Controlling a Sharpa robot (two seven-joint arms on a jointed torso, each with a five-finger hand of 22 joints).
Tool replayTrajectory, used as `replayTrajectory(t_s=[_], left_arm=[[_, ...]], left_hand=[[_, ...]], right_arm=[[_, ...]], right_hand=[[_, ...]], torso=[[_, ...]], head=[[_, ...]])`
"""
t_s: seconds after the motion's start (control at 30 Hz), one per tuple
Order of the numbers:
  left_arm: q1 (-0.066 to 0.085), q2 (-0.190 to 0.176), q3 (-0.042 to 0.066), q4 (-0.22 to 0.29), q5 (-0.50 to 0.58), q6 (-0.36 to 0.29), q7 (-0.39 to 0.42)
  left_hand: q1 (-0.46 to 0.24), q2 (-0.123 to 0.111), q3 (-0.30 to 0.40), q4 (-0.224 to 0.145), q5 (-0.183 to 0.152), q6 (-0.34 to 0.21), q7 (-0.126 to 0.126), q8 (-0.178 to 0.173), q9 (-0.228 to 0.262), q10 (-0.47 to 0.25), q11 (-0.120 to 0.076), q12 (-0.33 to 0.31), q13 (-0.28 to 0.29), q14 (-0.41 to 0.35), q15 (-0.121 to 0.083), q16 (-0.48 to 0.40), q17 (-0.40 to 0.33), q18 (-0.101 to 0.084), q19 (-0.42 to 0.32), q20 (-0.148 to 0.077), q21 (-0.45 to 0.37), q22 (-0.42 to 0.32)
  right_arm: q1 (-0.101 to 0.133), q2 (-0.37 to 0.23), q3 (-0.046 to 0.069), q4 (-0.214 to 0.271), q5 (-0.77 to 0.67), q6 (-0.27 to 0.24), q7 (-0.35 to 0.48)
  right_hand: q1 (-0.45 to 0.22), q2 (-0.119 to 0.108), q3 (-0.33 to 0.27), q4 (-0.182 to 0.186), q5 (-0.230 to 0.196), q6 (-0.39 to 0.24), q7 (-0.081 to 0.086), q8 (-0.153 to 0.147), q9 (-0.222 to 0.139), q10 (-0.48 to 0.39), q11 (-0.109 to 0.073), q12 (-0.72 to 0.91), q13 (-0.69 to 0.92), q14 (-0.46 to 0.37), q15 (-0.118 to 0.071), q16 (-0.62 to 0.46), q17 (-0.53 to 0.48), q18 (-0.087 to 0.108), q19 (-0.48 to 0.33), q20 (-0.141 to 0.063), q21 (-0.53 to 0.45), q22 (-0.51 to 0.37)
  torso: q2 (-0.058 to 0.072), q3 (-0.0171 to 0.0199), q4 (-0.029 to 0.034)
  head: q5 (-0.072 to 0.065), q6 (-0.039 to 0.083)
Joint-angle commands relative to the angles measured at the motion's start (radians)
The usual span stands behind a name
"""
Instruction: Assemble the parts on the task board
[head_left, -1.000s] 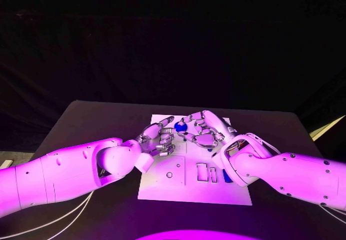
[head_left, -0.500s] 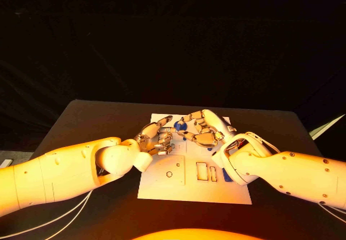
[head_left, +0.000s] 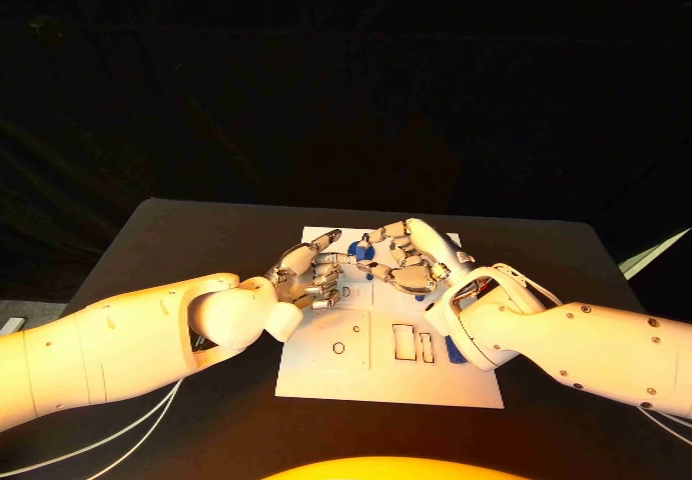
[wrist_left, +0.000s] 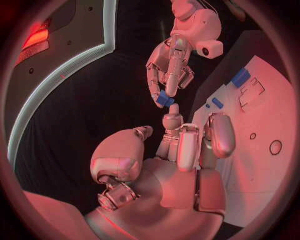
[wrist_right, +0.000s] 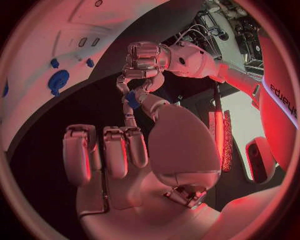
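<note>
**Both hands met over the board's far end**

On the black table (head_left: 188, 240) lay the white task board (head_left: 361, 385). Above its far end the right hand (head_left: 411, 260) pinched a small blue part (head_left: 362, 251) at its fingertips. The left hand (head_left: 306, 274) reached toward that part, fingers apart, apparently touching it. Another blue part (head_left: 454, 351) lay beside the right wrist.

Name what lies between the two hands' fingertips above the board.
A small blue part sits between the right hand and left hand fingertips, clearest in the left wrist view.
</note>
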Motion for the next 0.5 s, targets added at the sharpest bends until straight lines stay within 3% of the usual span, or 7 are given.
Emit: replayTrajectory(t_s=[0.03, 0.5], left_arm=[[0.001, -0.001, 0.001, 0.0, -0.002, -0.001, 0.001], [0.001, -0.006, 0.001, 0.0, -0.008, -0.001, -0.003]], left_hand=[[-0.003, 0.009, -0.059, 0.005, -0.004, 0.018, -0.004, 0.025, 0.021, 0.021, -0.009, 0.015, 0.017, 0.072, -0.013, 0.019, 0.187, -0.012, 0.013, -0.002, 0.02, 0.015], [0.002, 0.009, -0.058, 0.004, -0.003, 0.019, -0.005, 0.024, 0.024, 0.022, -0.01, 0.014, 0.018, 0.072, -0.014, 0.019, 0.186, -0.012, 0.012, -0.003, 0.02, 0.014]], right_arm=[[-0.001, -0.001, 0.0, 0.001, -0.001, 0.0, 0.001], [-0.001, -0.003, 0.0, -0.005, -0.002, 0.0, -0.005]], right_hand=[[-0.028, 0.017, 0.049, 0.001, 0.005, 0.045, -0.003, 0.055, 0.058, 0.082, -0.016, 0.017, 0.243, 0.11, -0.012, 0.014, 0.275, -0.02, 0.075, -0.014, 0.016, 0.237], [-0.027, 0.016, 0.05, -0.001, 0.005, 0.044, -0.003, 0.056, 0.059, 0.082, -0.015, 0.017, 0.244, 0.11, -0.012, 0.014, 0.275, -0.02, 0.075, -0.014, 0.016, 0.237]], torso=[[0.0, 0.0003, 0.0002], [0.001, 0.0, 0.0]], head=[[0.0, -0.001], [-0.002, 0.0]])
